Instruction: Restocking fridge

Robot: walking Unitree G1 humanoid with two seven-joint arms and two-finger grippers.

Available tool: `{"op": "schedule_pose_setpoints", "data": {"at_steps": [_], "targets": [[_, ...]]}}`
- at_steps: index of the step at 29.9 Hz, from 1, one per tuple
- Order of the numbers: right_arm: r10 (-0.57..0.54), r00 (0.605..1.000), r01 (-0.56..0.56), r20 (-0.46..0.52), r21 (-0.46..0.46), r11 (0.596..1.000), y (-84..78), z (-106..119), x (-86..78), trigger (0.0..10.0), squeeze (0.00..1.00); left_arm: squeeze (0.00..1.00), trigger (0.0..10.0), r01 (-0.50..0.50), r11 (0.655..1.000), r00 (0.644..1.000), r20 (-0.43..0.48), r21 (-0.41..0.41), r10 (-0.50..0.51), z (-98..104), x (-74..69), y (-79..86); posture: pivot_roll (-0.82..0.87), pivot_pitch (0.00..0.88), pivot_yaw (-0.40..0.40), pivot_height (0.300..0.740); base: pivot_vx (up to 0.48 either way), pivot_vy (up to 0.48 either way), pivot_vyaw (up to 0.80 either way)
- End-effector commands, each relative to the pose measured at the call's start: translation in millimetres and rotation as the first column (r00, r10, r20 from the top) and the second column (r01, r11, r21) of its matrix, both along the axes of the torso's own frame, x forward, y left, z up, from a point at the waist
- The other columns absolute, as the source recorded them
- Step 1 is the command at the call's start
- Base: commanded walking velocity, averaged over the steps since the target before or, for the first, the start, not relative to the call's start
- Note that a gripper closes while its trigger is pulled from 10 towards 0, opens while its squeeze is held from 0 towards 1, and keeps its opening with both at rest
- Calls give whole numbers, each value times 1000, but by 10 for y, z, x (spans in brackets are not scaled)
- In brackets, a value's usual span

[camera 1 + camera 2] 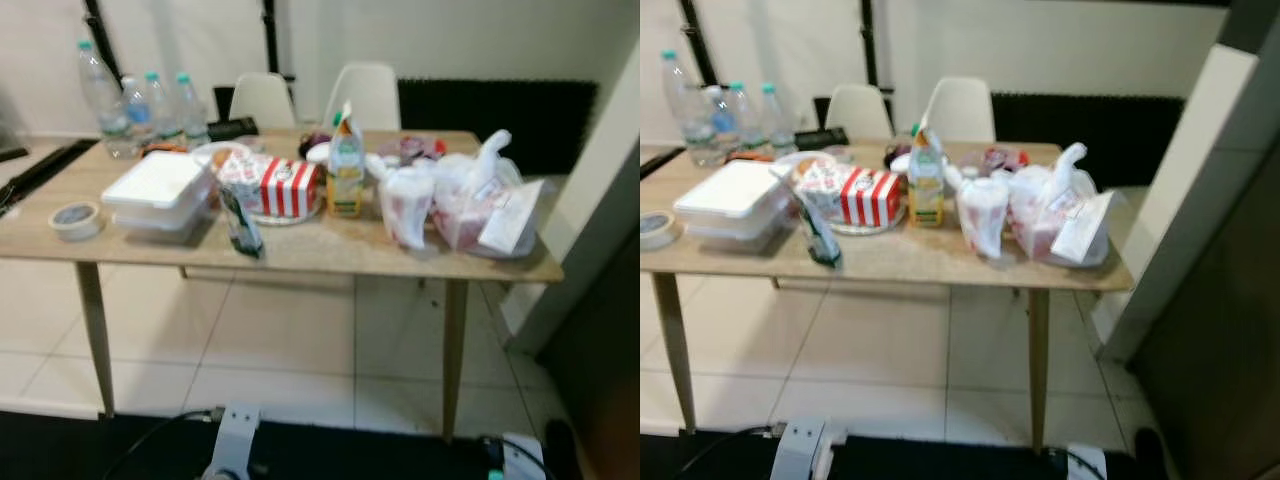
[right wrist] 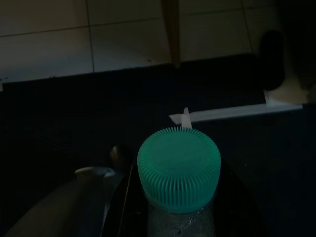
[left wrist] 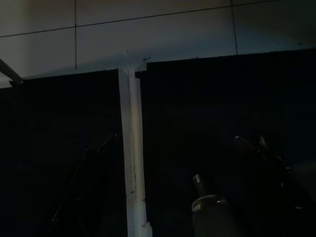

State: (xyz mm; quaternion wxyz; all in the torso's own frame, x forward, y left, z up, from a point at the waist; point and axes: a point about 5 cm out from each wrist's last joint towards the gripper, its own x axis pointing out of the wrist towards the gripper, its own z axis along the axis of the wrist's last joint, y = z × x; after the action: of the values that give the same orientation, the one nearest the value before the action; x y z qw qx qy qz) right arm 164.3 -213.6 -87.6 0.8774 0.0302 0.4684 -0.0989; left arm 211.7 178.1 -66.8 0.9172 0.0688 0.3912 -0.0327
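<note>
A bottle point(image 2: 178, 177) with a ribbed green cap stands upright and close under the right wrist camera, the right gripper point(image 2: 173, 207) clamped on its neck, low over dark floor matting near a table leg point(image 2: 171, 29) and pale tiles; the left gripper point(image 3: 168, 187) hangs idle over the same dark matting, too dim to tell whether its fingers are apart or together. Ahead stands a wooden table point(image 1: 300, 255) loaded with groceries: a juice carton point(image 1: 345, 168) near the middle, a red-and-white striped box point(image 1: 287, 187) just to its left, stacked clear plastic boxes with white lids further left, a roll of tape at the left end; tied plastic bags point(image 1: 470, 200) of food sit at the right end; four water bottles point(image 1: 140, 105) stand at the far left corner; two white chairs point(image 1: 310, 98) are behind the table, against a pale wall.
</note>
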Motion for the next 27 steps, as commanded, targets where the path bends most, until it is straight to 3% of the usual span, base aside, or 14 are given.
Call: {"op": "schedule_pose_setpoints", "data": {"at_steps": [1,6,27], "targets": [[11,1000,-11,20,-2,1000,5,27,61,10000,0,0,10000,-9,1000,1000,-5,0,9,-1,-2,14,-66,41,1,740,0,0,0],[20,1000,-20,7,5,1000,10,27,71,10000,0,0,10000,-11,1000,1000,0,-1,11,7,14,9,-66,39,1,740,0,0,0],[-24,1000,24,13,30,999,31,21,72,10000,0,0,10000,49,999,998,41,-3,-49,68,111,-60,-65,29,17,740,0,0,-800]]}}
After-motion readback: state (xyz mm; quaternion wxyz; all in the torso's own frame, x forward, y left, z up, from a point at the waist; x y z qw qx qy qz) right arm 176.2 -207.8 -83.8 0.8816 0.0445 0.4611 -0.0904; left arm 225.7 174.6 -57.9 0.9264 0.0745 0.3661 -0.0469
